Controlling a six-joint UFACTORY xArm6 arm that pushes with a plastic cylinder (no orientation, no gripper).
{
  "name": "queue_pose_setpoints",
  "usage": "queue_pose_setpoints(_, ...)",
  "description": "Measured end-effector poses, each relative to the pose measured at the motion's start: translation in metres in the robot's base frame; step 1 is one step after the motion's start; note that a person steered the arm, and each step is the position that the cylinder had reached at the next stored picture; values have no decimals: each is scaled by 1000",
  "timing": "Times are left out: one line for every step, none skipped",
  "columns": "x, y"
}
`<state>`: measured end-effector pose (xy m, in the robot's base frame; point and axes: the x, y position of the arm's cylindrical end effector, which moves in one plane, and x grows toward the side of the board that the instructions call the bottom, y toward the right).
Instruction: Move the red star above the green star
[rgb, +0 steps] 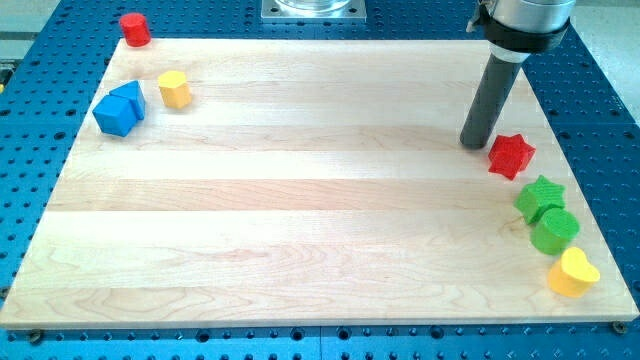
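The red star lies near the board's right edge. The green star lies just below and right of it, a small gap apart. My tip rests on the board just left of the red star, close to it or touching its upper left point; I cannot tell which. The rod rises from the tip toward the view's top right.
A green cylinder sits right below the green star, and a yellow heart below that. At the top left are a red cylinder, a yellow block and two blue blocks. The wooden board lies on a blue perforated table.
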<state>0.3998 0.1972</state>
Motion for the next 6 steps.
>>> queue_pose_setpoints(12,15)
queue_pose_setpoints(21,32)
queue_pose_setpoints(22,40)
queue_pose_setpoints(22,40)
queue_pose_setpoints(22,38)
queue_pose_setpoints(13,8)
